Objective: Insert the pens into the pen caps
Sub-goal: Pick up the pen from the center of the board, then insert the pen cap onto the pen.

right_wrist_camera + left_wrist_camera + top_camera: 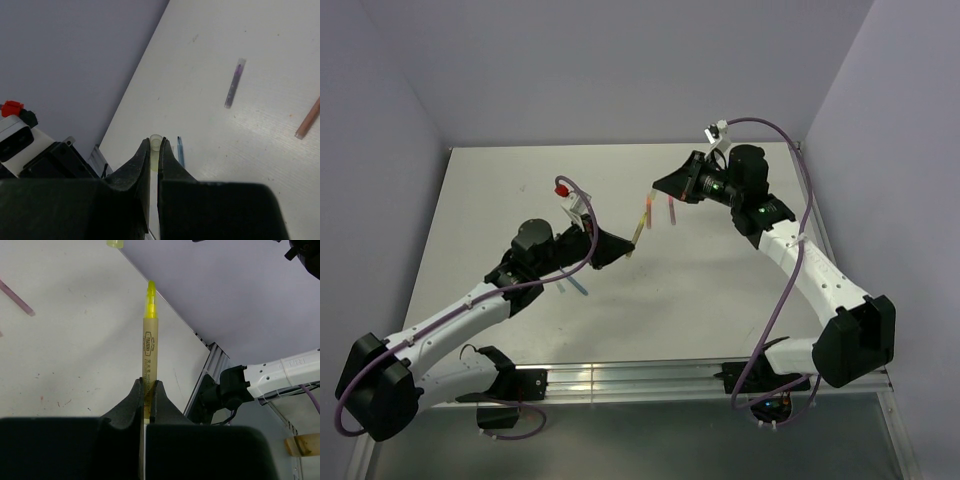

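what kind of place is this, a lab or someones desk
Most likely a robot lab test cell, not a desk: a white table boxed in by plain grey-purple walls, with a left arm and right arm mounted at a metal rail, holding a yellow pen and a cap.

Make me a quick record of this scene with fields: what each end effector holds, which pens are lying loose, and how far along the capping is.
left end effector: shut on yellow pen, uncapped tip pointing away from the fingers
right end effector: shut on yellow-green cap, open end facing outward
loose on table: purple pen, blue pen, pink pen
stage: pen and cap both lifted, apart, not yet joined
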